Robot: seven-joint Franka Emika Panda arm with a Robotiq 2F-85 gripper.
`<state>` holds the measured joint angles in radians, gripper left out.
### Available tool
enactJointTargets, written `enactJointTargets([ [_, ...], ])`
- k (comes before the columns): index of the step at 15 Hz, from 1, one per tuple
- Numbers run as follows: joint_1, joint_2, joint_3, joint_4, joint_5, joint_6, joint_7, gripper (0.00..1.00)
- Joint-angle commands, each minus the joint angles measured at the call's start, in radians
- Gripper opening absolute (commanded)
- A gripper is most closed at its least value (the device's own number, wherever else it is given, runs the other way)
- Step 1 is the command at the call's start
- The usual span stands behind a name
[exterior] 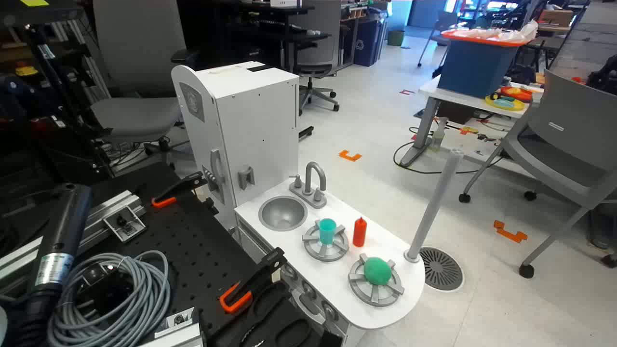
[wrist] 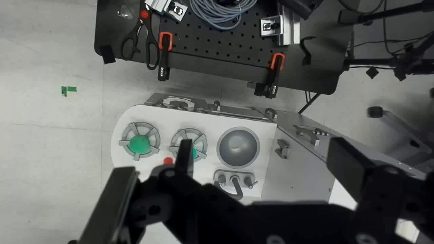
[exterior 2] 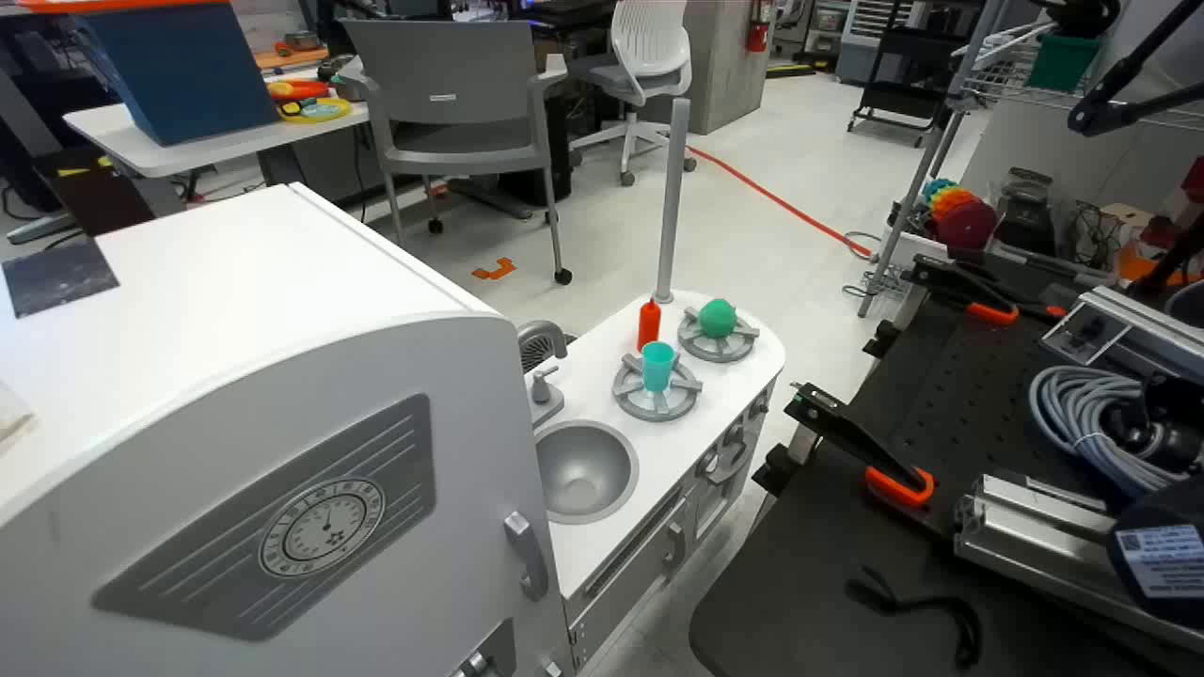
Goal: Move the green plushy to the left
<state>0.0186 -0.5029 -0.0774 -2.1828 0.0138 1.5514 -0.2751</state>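
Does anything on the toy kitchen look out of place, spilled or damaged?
Only mildly odd: the plushy and the cup each sit on a burner, which seems strange, since neither is cookware. The cup and the bottle stand upright; I see no spill or damage.

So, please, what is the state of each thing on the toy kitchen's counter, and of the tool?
Tool: open, jaws wide apart
Green plushy: resting on a burner grate, not grasped
Teal cup: upright on the neighbouring burner grate
Red squeeze bottle: upright on the counter
Faucet: spout turned aside, not over the sink
Grey post: standing upright at the counter's end
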Motion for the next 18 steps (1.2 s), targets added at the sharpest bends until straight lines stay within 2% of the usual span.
enactJointTargets([
  [1, 0.001, 0.001, 0.0, 0.003, 0.0, -0.001, 0.001, 1.0],
  [7, 0.001, 0.0, 0.0, 0.004, 0.0, -0.001, 0.001, 1.0],
  [10, -0.005, 0.067, -0.005, 0.013, -0.012, 0.062, 0.002, 1.0],
  [18, -0.071, 0.521, -0.021, 0.048, -0.013, 0.454, 0.074, 1.0],
])
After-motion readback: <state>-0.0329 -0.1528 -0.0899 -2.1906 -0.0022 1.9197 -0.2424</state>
